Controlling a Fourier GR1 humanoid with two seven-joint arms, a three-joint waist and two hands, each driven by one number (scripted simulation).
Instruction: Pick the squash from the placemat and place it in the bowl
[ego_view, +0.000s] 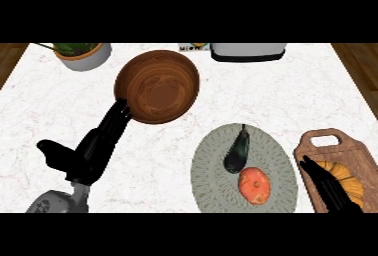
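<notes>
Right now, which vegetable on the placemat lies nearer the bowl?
The dark, elongated one; the round orange one lies farther from the wooden bowl.

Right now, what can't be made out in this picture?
Head view:
- Croissant on the cutting board: partly hidden by the right hand.
- Right hand: wrist cut off by the lower edge.
- Potted plant and white appliance: tops cut off by the upper edge.
- Packet beside the appliance: mostly cut off by the upper edge.
</notes>
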